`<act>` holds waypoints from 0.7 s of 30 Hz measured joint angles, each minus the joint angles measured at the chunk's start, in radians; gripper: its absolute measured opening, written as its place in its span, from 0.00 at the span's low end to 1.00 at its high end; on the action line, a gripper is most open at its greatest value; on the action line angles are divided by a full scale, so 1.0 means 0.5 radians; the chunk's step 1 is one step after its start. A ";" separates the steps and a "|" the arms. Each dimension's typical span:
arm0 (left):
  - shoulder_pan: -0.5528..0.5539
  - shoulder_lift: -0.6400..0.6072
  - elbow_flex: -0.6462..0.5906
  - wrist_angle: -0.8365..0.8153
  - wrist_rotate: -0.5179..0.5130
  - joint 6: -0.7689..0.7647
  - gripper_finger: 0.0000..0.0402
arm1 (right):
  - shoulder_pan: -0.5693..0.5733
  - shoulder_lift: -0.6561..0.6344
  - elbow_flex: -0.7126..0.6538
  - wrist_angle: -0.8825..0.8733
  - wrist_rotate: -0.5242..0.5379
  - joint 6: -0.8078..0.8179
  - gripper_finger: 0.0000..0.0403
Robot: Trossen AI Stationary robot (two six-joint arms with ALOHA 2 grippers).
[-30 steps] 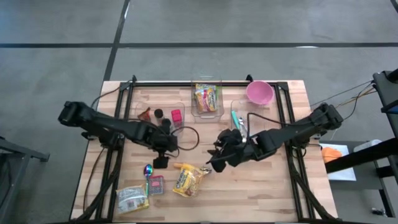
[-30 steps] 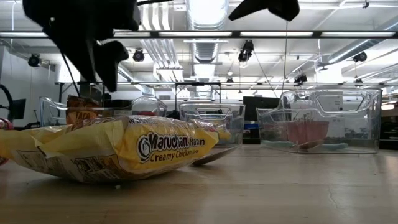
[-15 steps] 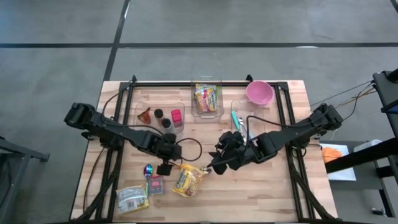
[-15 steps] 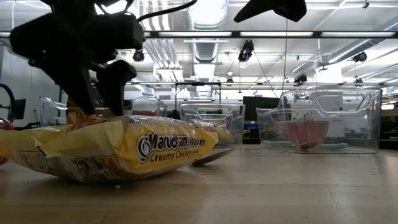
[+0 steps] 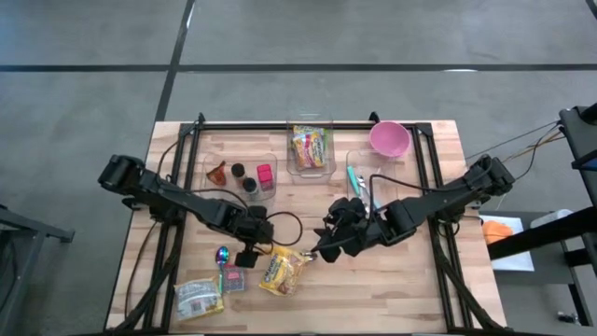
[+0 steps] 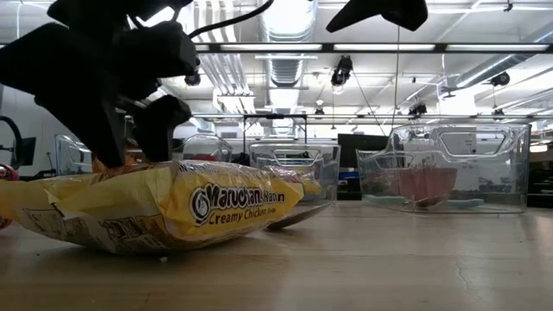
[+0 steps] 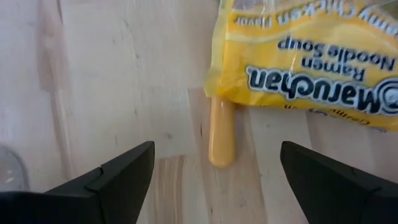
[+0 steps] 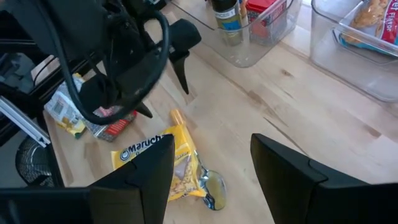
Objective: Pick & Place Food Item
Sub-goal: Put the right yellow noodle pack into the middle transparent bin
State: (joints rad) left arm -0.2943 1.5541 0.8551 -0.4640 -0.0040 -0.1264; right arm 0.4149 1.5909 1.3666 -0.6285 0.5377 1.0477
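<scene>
A yellow Maruchan ramen packet [image 5: 283, 271] [image 6: 173, 207] [image 7: 311, 56] lies flat on the table's near middle. It lies over a spoon, whose yellow handle [image 7: 222, 134] [image 8: 177, 117] sticks out on one side and whose metal bowl [image 8: 214, 186] shows on the other. My left gripper [image 5: 247, 254] [image 7: 214, 180] [image 6: 130, 142] stands open just above the table at the packet's left edge. It points steeply down, its fingers on either side of the handle's end, touching nothing. My right gripper [image 5: 322, 247] [image 8: 211, 149] hovers open, higher up, over the packet's right end.
Three clear bins stand along the far side: bottles and a red box [image 5: 250, 175], snack packets [image 5: 311, 149], utensils [image 5: 359, 177]. A pink bowl [image 5: 389, 138] sits far right. Near left lie a shiny spoon [image 5: 222, 254], a red packet [image 5: 233, 277] and a green-white packet [image 5: 198, 299].
My left gripper has come down and toward the table's near edge, closing on the ramen packet's left edge while staying open. Packet, spoon and right arm have kept still.
</scene>
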 joint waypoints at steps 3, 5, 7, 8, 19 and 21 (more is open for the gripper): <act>-0.018 0.083 -0.005 0.034 0.009 -0.001 0.89 | 0.001 0.000 0.000 0.003 0.000 0.000 0.52; -0.031 0.142 -0.008 0.043 0.009 -0.002 0.89 | 0.001 0.000 0.000 0.006 0.000 0.000 0.52; -0.034 0.186 -0.008 0.061 -0.022 -0.012 0.89 | 0.001 0.000 0.000 0.006 0.000 0.000 0.52; -0.034 0.207 -0.008 0.062 -0.047 -0.020 0.89 | 0.001 0.000 0.000 0.005 0.000 0.000 0.52; -0.037 0.336 -0.010 0.269 -0.029 0.049 0.63 | 0.001 0.002 0.000 -0.011 0.000 -0.005 0.52; -0.037 0.353 -0.010 0.288 -0.026 0.074 0.55 | 0.001 0.002 0.000 -0.026 0.000 -0.002 0.52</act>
State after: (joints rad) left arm -0.3130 1.7304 0.8501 -0.3198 -0.0172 -0.0896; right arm 0.4152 1.5917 1.3666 -0.6415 0.5375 1.0470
